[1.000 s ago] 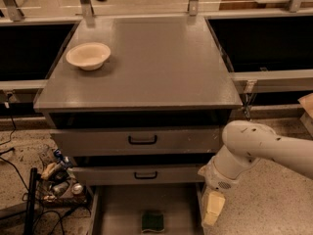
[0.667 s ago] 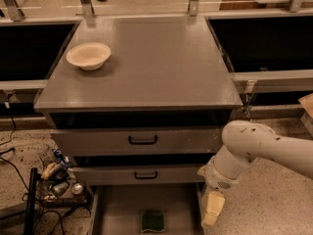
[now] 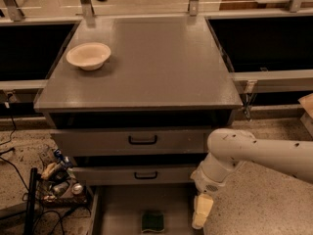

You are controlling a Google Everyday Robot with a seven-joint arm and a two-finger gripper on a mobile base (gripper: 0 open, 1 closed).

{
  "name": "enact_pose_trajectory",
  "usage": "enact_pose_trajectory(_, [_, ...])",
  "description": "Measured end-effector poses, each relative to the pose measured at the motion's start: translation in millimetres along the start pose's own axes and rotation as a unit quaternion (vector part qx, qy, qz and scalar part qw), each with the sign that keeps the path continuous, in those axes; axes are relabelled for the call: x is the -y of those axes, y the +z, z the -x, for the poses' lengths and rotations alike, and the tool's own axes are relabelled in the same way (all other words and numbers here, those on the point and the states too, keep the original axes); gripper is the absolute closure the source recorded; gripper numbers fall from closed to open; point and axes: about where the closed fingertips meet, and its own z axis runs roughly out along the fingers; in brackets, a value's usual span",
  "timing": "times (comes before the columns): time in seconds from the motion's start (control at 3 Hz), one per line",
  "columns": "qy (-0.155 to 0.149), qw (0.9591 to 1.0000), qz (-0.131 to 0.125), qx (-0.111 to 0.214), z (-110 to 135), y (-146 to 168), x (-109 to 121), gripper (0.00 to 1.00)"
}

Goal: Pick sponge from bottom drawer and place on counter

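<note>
The sponge (image 3: 152, 221) lies dark green face up on the floor of the pulled-out bottom drawer (image 3: 117, 209), near the frame's lower edge. My gripper (image 3: 201, 212) hangs at the drawer's right side, about a hand's width to the right of the sponge and apart from it, with nothing visibly held. The white arm reaches in from the right. The grey counter (image 3: 156, 62) spreads above the drawers.
A cream bowl (image 3: 88, 56) sits on the counter's left part. Two upper drawers with black handles (image 3: 143, 140) are pushed in. Cables and small clutter (image 3: 58, 180) lie on the floor left of the cabinet. A rail runs behind the counter.
</note>
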Motion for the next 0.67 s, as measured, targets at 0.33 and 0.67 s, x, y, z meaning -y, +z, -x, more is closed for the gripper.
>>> enact_pose_trajectory(0.33, [0.008, 0.9998, 0.008, 0.014, 4.2, 35.3, 11.6, 0.00])
enact_pose_trajectory(0.67, [0.027, 0.9990, 0.024, 0.027, 1.4, 80.6, 32.4, 0.00])
